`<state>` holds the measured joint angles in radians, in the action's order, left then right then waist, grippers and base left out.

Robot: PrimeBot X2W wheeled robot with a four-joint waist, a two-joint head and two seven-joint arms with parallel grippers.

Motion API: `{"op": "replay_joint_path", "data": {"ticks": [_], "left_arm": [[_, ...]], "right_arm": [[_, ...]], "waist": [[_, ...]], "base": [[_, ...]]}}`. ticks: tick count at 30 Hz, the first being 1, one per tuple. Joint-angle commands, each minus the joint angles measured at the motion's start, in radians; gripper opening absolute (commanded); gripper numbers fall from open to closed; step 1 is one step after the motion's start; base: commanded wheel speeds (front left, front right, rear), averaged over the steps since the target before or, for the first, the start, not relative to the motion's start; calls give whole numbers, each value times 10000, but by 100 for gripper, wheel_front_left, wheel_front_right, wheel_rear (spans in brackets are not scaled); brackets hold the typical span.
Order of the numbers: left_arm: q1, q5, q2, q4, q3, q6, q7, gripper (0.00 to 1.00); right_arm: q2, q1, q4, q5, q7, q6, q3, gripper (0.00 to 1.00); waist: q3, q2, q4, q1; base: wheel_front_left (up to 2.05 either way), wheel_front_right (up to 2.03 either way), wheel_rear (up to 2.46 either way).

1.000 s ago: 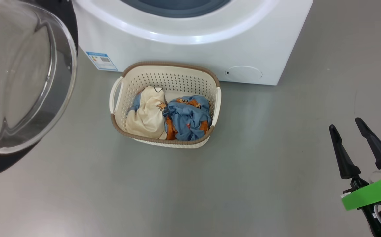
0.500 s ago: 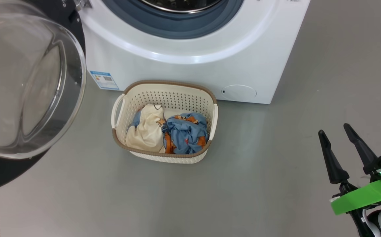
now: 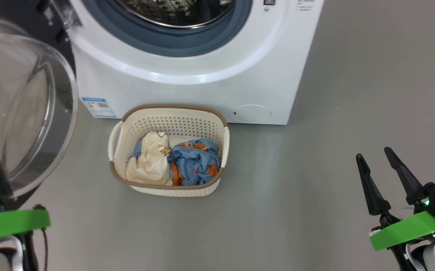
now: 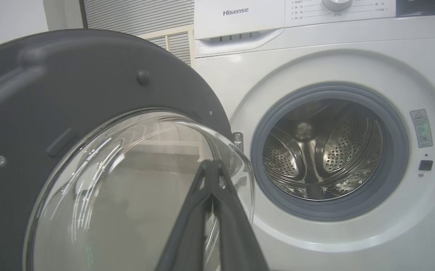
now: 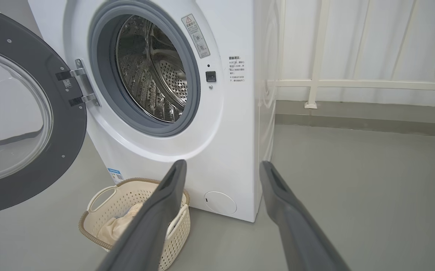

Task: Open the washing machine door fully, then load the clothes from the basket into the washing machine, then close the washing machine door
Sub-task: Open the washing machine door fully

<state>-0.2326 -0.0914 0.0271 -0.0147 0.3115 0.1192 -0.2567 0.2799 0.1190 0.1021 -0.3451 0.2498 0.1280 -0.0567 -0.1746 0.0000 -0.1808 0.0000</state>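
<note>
Door [image 3: 25, 113] swung wide, left of washer [image 3: 187, 94]; opening looks done, loading up next; basket [image 3: 176, 124] on floor [image 3: 296, 207] against washer front, clothes [image 3: 187, 165] inside; left gripper [image 4: 211, 165] pinched together, empty; right gripper [image 3: 372, 153] spread wide, empty; next: reach down, pinch one garment.

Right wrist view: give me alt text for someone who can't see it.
A white washing machine stands with its round door swung open to the left, showing the steel drum. A cream basket holding clothes sits on the grey floor before it, partly behind the open right gripper.
</note>
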Motion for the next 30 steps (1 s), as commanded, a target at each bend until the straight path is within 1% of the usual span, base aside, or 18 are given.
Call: {"op": "replay_joint_path", "data": {"ticks": [1, 4, 5, 6, 7, 8, 15, 22, 30], "left_arm": [[124, 21, 256, 402, 133, -3, -51, 0], [454, 77, 248, 569, -222, 11, -51, 0], [558, 56, 246, 577, -317, 14, -51, 9], [650, 30, 244, 588, -406, 14, -51, 35], [749, 8, 242, 588, -477, 8, -51, 90], [844, -26, 240, 550, -558, 5, -51, 100], [1448, -359, 234, 240, -946, -194, -51, 100], [2147, -625, 233, 80, -1245, -597, -51, 100], [2756, -716, 232, -126, -1368, -818, -51, 100]], "right_arm": [[50, 25, -291, -46, 120, 27, -238, 100], [-5, 69, -323, -39, 120, 27, -305, 100], [-19, 93, -340, -37, 120, 27, -318, 100], [-31, 115, -354, -38, 120, 27, -333, 100], [-44, 135, -374, -34, 120, 27, -348, 100], [-61, 145, -396, -33, 120, 27, -354, 100], [-191, 132, -508, 11, 120, 27, -443, 100], [-252, 45, -710, 114, 120, 27, -492, 100], [-292, -243, -785, 236, 120, 27, -480, 100]], "waist": [[111, 0, 263, 0], [147, 0, 487, 0], [151, 0, 563, 0], [156, 0, 636, 0], [159, 0, 712, 0], [160, 0, 776, 0], [248, 0, 1201, 0], [383, 0, 1665, 0], [742, 0, 1833, 0]], "base": [[0, 0, 0], [0, 0, 0], [0, 0, 0], [0, 0, 0], [0, 0, 0], [0, 0, 0], [0, 0, 0], [0, 0, 0], [0, 0, 0]]}}
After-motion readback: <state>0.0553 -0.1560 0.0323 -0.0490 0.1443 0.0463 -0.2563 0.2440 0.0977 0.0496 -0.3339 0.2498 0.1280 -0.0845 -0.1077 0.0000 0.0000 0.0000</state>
